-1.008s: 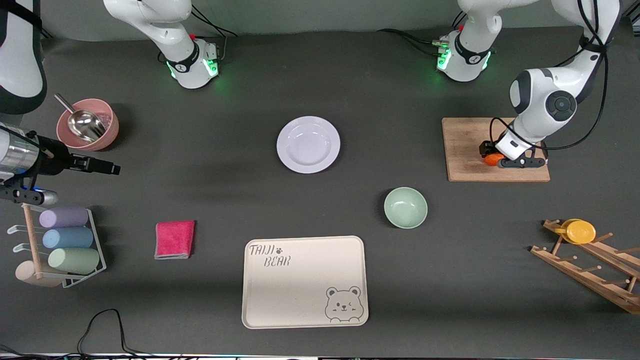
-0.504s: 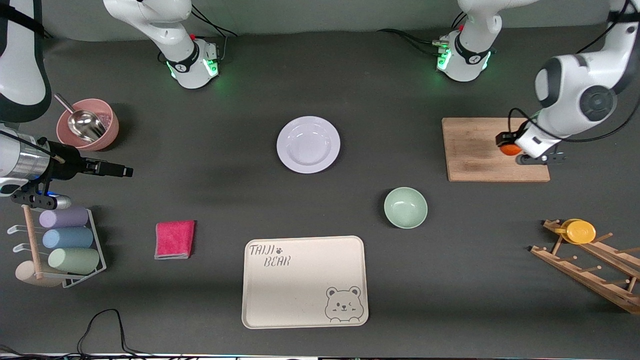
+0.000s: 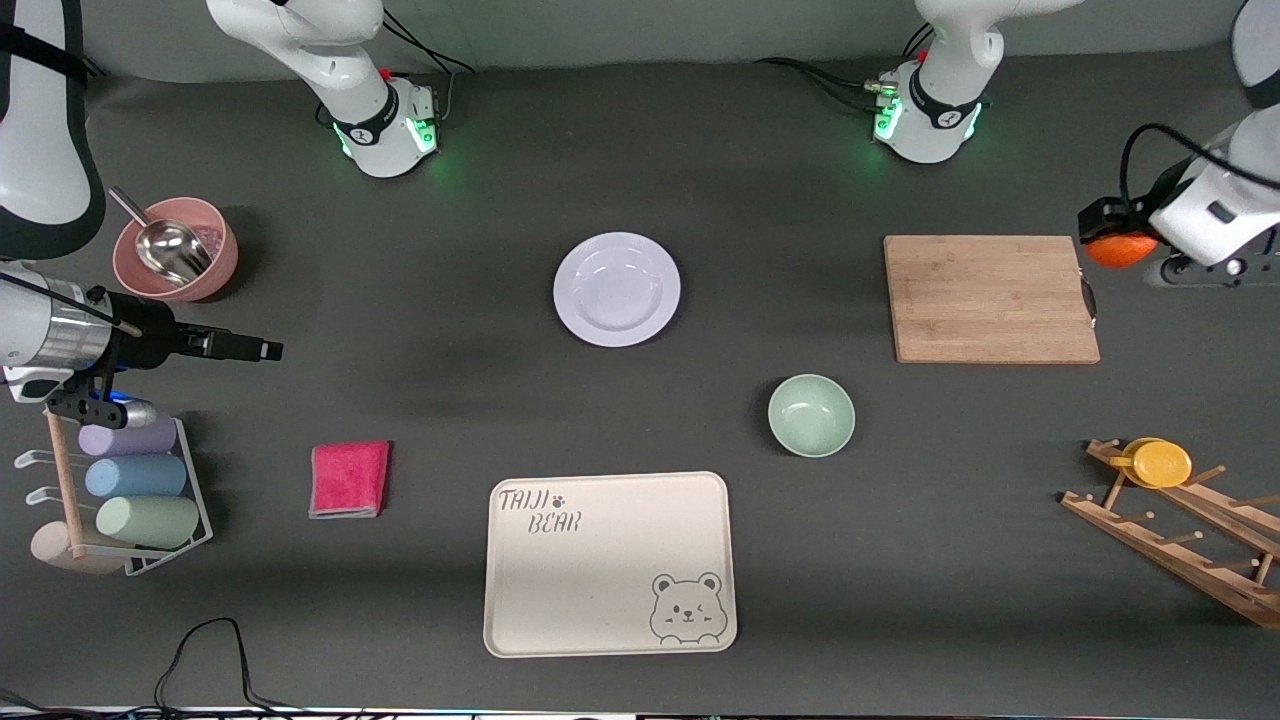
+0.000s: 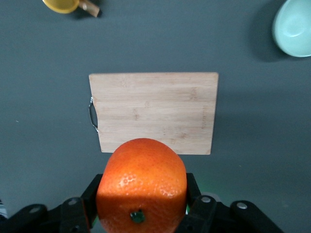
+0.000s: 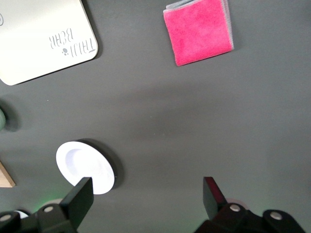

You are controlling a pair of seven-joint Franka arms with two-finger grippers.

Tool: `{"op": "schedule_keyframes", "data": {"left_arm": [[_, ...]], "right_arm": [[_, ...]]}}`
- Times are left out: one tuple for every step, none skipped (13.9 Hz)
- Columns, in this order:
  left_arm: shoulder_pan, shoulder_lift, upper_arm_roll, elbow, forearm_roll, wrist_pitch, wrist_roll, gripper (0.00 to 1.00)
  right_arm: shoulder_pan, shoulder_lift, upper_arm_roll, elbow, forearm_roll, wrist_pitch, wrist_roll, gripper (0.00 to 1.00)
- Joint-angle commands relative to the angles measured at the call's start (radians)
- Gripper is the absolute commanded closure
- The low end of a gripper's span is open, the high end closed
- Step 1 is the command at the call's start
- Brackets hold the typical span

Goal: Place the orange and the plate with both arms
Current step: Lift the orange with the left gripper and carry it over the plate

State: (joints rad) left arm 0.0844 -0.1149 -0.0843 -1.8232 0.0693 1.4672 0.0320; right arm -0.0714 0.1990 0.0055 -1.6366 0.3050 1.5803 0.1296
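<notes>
I see a wooden board (image 3: pixel 991 298) below the left pincer. A green bowl (image 3: pixel 811 415) and bear tray (image 3: pixel 608 563) sit farther off.

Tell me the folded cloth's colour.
Bright pink cloth with a pale grey edge, clearest in the right wrist view.

A robotics lab: 2 bench-mounted arms (green-lit bases (image 3: pixel 386 135)) over staged kitchenware on a dark mat (image 3: pixel 480 400).

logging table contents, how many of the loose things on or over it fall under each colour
orange: 1, orange
white: 1, plate
green: 1, bowl
pink: 2, pink bowl, cloth
cream: 1, tray
wood: 1, cutting board
total: 7
</notes>
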Motion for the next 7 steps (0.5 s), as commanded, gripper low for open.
{"op": "schedule_keyframes", "data": {"left_arm": [[-0.035,0.151,-0.017,0.217,-0.003,-0.077,-0.02,1.0],[-0.038,0.178,-0.055,0.249,-0.014,-0.08,-0.077,1.0],[-0.041,0.196,-0.095,0.268,-0.019,-0.084,-0.16,1.0],[-0.044,0.207,-0.147,0.268,-0.028,-0.074,-0.252,1.0],[-0.044,0.222,-0.196,0.268,-0.049,-0.068,-0.342,1.0],[-0.048,0.233,-0.242,0.268,-0.081,-0.048,-0.444,1.0],[-0.061,0.25,-0.287,0.266,-0.088,-0.012,-0.555,1.0]], "right_arm": [[0.041,-0.009,-0.001,-0.005,0.031,0.003,0.007,0.0],[0.042,-0.013,-0.001,-0.024,0.052,0.004,0.008,0.0],[0.042,-0.024,-0.005,-0.049,0.113,0.013,0.013,0.0],[0.038,-0.024,-0.007,-0.052,0.146,0.012,0.016,0.0],[0.038,-0.026,-0.007,-0.054,0.146,0.009,0.018,0.0],[0.038,-0.03,-0.007,-0.068,0.157,0.01,0.018,0.0],[0.035,-0.032,-0.007,-0.083,0.167,0.021,0.001,0.0]]}}
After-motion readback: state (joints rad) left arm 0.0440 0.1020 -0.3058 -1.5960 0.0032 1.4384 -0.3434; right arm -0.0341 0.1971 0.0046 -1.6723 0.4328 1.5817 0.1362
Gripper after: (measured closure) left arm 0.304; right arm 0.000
